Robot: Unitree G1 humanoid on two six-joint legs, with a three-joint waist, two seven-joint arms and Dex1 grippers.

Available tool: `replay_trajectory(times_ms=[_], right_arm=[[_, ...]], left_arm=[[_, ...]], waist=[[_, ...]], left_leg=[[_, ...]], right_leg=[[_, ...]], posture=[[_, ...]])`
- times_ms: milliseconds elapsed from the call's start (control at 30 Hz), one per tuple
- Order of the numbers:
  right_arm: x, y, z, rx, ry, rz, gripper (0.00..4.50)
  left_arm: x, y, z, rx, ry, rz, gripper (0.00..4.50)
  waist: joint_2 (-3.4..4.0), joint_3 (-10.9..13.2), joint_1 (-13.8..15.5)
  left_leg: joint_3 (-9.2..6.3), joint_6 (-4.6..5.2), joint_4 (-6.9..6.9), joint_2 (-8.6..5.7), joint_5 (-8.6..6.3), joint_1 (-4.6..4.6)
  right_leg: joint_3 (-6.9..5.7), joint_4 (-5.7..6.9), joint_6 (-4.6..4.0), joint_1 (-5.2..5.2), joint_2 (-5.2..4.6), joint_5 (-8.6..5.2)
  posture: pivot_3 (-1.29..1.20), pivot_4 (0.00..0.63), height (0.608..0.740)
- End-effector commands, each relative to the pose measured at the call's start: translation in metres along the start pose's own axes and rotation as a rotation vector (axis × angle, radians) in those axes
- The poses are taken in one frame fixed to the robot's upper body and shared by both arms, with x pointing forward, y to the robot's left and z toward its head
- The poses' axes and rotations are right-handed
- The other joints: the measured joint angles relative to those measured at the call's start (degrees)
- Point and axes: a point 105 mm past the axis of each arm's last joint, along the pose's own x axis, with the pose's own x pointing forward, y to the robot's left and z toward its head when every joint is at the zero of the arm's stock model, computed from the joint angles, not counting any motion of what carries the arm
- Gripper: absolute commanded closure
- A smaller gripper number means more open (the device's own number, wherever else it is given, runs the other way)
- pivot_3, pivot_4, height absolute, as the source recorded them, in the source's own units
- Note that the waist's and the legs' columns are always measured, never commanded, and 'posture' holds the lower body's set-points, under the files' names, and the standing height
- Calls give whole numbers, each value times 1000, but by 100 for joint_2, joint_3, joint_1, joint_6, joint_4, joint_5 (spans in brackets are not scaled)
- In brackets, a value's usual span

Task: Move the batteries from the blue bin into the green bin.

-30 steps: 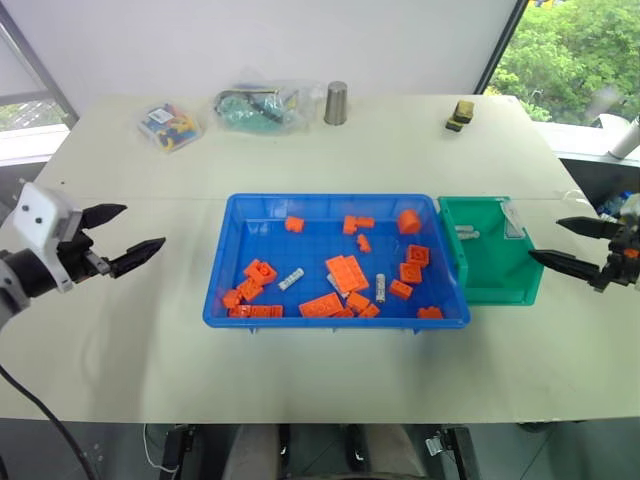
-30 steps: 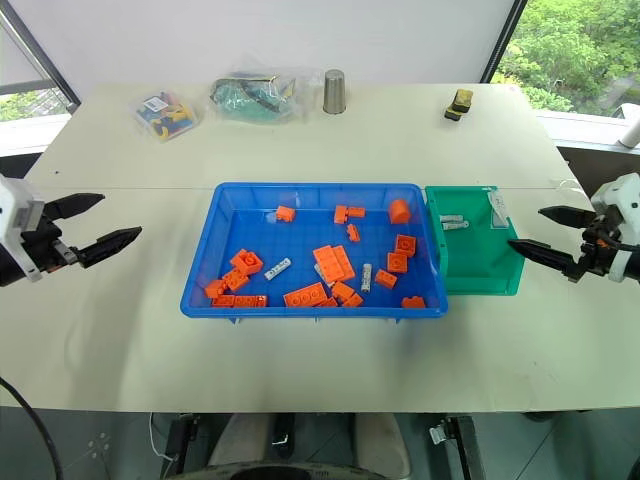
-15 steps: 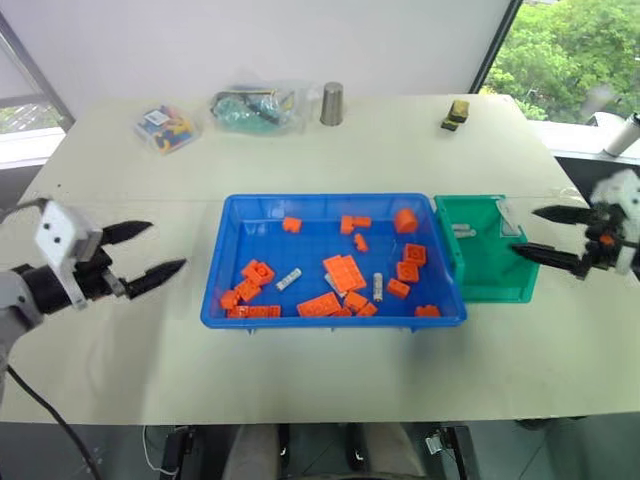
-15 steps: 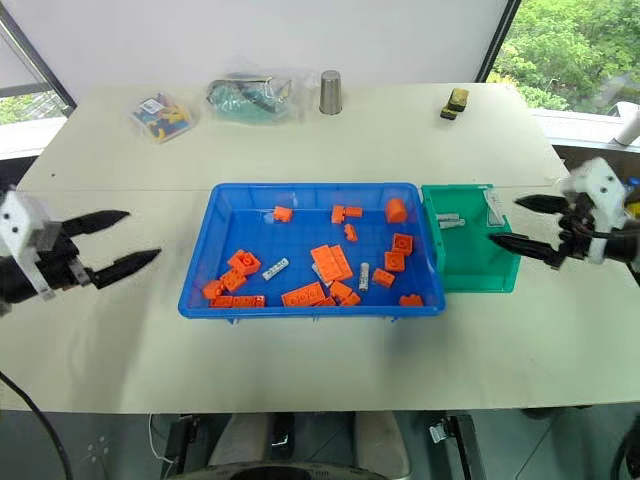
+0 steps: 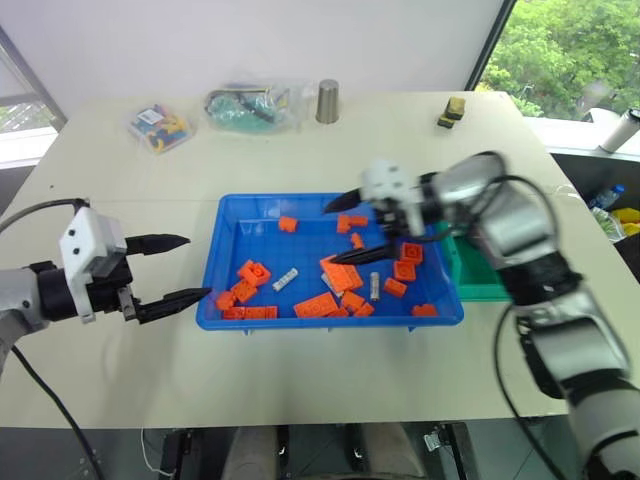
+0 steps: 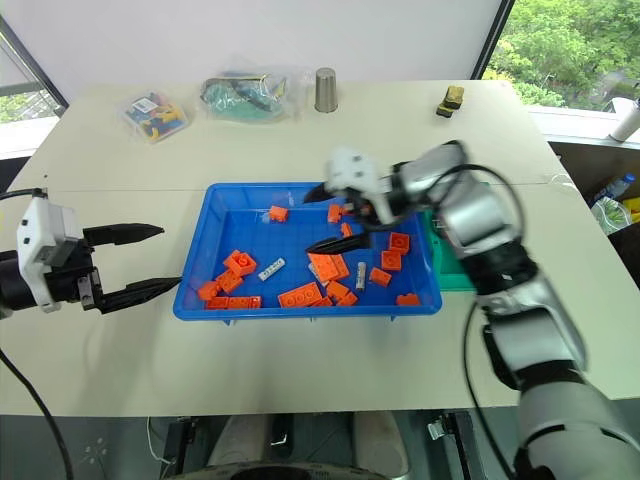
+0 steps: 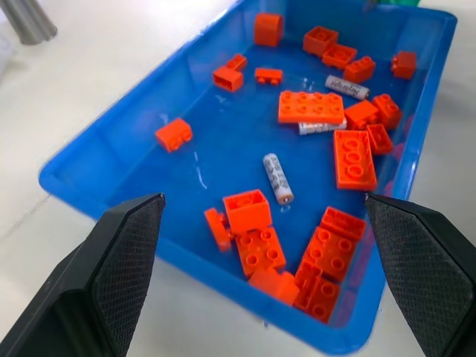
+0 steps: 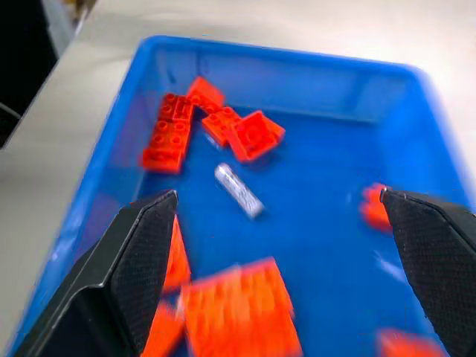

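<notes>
Head views: my right gripper hangs over the blue bin, fingers spread wide and empty; my left gripper, also wide open and empty, sits just beside the bin's left wall. The green bin (mostly hidden by my right arm) touches the blue one's right side.

Left wrist view: a glossy blue tray holding studded orange bricks and three smooth silver cylindrical batteries.

Right wrist view: one battery lies on bare blue floor near a brick cluster, between my textured black fingers.
</notes>
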Motion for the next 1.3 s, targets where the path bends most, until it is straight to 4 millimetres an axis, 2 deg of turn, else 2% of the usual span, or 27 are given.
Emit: replay_trajectory(times_ms=[33,200,500,600,800,867,1033,1100,1167,1200,1233,1300], right_arm=[[28,-12,-6,-46,68,19,10],[59,-16,-24,-74,156,74,10],[87,-8,-50,-88,211,143,10],[93,-9,-55,-58,202,117,834],[94,-4,-54,-54,171,141,3753],[90,-4,-52,-52,151,135,4447],[60,-14,-16,-15,-16,16,4424],[26,-24,1,14,-74,-130,4424],[-27,-33,9,93,-112,-327,4424],[-53,-33,9,130,-115,-409,4424],[-68,-31,9,156,-114,-460,4424],[-109,-21,-10,199,-28,-585,4424]], left_arm=[[2,-6,4,18,7,-41,0],[4,-6,8,33,-2,-33,0],[3,-6,15,44,-8,1,0],[3,-5,16,45,-11,11,0],[7,-3,18,47,-18,4,0],[10,-2,19,42,-25,-7,0],[22,-4,19,30,-50,-40,0],[30,-3,19,22,-73,-41,0],[36,-5,21,9,-91,-70,0],[38,-5,22,8,-95,-85,0],[39,-5,22,7,-97,-94,0],[42,-3,24,15,-103,-110,0]], waist=[[-1,0,4],[-3,0,-5],[-2,0,-29],[-3,0,-56],[-4,-1,-73],[-3,-1,-74],[0,1,-50],[3,3,-14],[4,4,30],[3,4,68],[3,3,101],[-2,0,155]], left_leg=[[0,0,12,0,0,-3],[-8,0,47,-4,-1,-6],[-23,-2,51,1,-2,-6],[-24,-4,49,2,-2,-3],[-34,-8,49,0,-2,-2],[-38,-9,49,1,-2,-2],[-37,-10,46,0,-1,-7],[-37,-10,45,0,-1,-9],[-38,-10,45,-1,-1,-13],[-40,-10,46,-1,-1,-15],[-41,-10,48,-2,-1,-16],[-39,-10,46,-4,-2,-14]], right_leg=[[-3,7,0,-1,0,0],[-27,30,-1,6,-7,0],[-70,47,-1,4,-17,-1],[-72,48,-2,6,-16,-1],[-82,46,-4,12,-25,-2],[-84,47,-4,12,-27,-2],[-87,46,-5,8,-33,-2],[-87,46,-5,4,-34,-2],[-87,46,-5,1,-36,-2],[-89,45,-5,2,-38,-2],[-90,43,-5,3,-41,-2],[-90,33,-16,7,-44,-8]], posture=[[0,150,739],[0,150,739],[0,150,739],[0,150,739],[0,150,739],[0,150,739],[0,150,739],[0,150,739],[0,150,739],[0,150,739],[0,150,739],[0,150,739]])
